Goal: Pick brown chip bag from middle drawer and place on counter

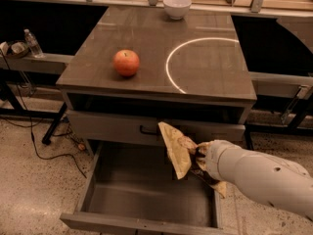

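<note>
My gripper (198,154) is at the end of the white arm coming in from the lower right. It is shut on the brown chip bag (176,148), which shows its pale tan side and hangs tilted above the right half of the open middle drawer (146,195). The bag's top end overlaps the drawer front above, just below the counter's front edge. The counter (205,77) carries a thin white circle outline. The drawer floor below the bag is bare grey.
A red apple (126,62) sits on the counter's left part. A white bowl (177,6) stands at the counter's back edge. The shallower drawer front with a black bar handle (146,130) is closed above. A water bottle (33,44) stands on a shelf at left.
</note>
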Robot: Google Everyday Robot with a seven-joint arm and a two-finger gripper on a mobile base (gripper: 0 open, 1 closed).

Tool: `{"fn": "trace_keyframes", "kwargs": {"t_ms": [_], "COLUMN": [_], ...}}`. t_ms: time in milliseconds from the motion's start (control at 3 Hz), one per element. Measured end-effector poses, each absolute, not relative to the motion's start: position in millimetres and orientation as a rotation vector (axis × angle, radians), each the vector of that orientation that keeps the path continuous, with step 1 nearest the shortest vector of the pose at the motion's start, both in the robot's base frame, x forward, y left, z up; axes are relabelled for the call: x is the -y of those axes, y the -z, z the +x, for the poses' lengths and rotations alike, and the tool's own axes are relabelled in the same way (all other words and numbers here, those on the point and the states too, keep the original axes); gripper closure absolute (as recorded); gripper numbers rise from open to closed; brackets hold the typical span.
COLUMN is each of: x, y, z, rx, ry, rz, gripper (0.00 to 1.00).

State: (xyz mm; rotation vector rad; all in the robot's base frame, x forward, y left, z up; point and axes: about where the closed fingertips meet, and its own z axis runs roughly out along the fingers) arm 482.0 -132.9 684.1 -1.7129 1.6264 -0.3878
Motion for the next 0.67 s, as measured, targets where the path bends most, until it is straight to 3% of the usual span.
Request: {"fn": "trace_keyframes", "kwargs": {"t_ms": [667], "x": [187], "y": [-834], "z": [510], "rx": [-1.452], "ry": [0.674], "rz": [-1.634], "gripper": [1.00]}}
